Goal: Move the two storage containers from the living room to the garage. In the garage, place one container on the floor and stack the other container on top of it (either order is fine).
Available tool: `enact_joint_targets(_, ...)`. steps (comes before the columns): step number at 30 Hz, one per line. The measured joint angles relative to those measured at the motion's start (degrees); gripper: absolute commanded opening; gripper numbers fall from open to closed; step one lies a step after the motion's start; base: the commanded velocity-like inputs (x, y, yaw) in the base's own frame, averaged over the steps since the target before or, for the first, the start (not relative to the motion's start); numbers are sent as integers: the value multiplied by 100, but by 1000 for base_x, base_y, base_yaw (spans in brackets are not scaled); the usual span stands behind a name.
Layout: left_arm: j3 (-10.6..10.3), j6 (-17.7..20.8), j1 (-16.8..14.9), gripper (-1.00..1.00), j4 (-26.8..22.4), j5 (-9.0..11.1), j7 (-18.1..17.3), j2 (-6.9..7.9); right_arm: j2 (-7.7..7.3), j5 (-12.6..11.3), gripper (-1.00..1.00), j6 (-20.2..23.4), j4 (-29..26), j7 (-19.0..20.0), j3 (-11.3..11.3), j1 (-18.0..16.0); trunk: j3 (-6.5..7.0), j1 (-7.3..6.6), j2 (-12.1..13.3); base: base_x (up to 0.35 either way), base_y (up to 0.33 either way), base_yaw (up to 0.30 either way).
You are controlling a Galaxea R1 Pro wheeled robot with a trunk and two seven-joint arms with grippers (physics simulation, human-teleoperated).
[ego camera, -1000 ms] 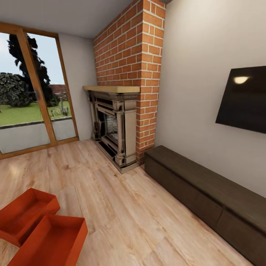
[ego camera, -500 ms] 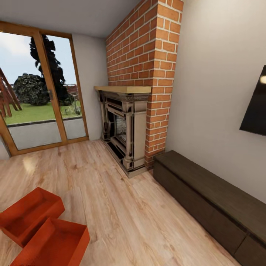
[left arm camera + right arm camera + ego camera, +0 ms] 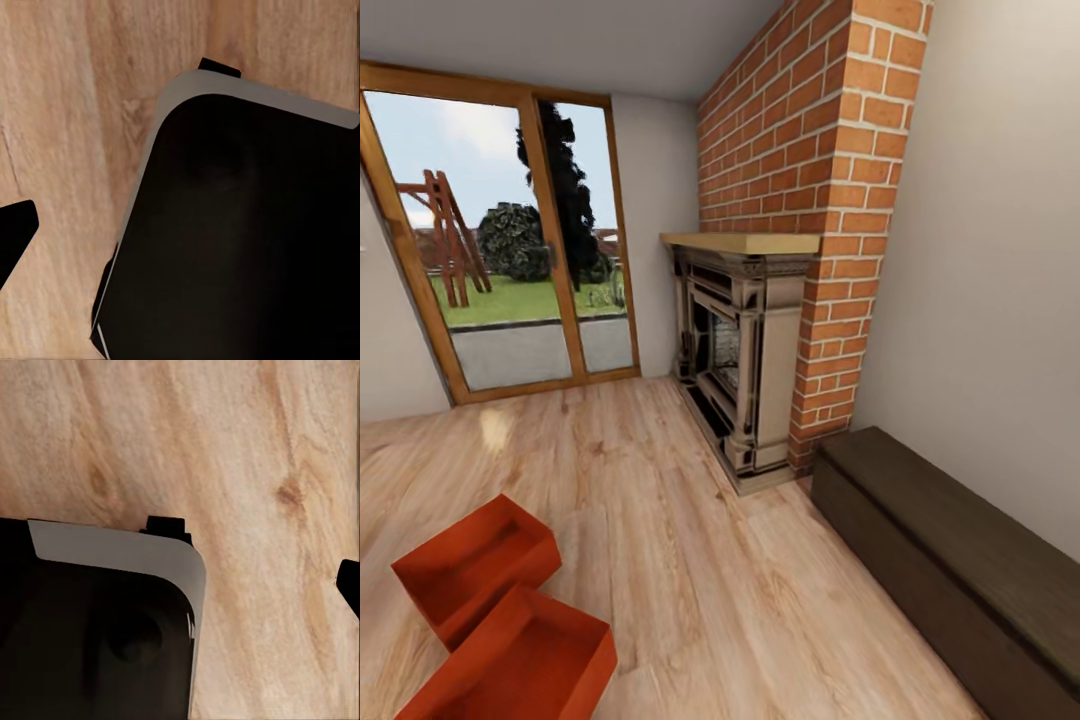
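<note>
The whole view swings to the left compared with a second ago: the wall-mounted screen that sat on the right has slid out of sight, the brick chimney (image 3: 815,200) and fireplace (image 3: 745,350) have drifted rightward, and more of the wood-framed glass doors (image 3: 500,230) opens up, with a wooden frame out in the garden now showing. That is the robot turning, not the room moving. The 2 storage containers (image 3: 495,610) sit where they were on the light wood-plank floor (image 3: 680,520) of the living room, low at the left of the head view, the nearer container (image 3: 520,665) touching or just beside the farther container (image 3: 475,565), both open-top, empty and upright. They have crept a little toward the middle of the view, so I judge the robot is lining itself up on them and the task is at its very start, nothing lifted, the garage yet to come. The low dark cabinet (image 3: 950,560) runs along the right wall, well apart from them. The wrist views look down past dark robot bodywork at floor planks; the fingers on both arms are wide open.
</note>
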Motion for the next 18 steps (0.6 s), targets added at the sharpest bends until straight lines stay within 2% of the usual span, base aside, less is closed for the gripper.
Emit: enact_joint_targets(18, 2, -18, 0, 100, -5, 5, 4, 0, -9, 0, 100, 4, 0, 0, 0, 0, 0, 1, 0, 237, -163, 300)
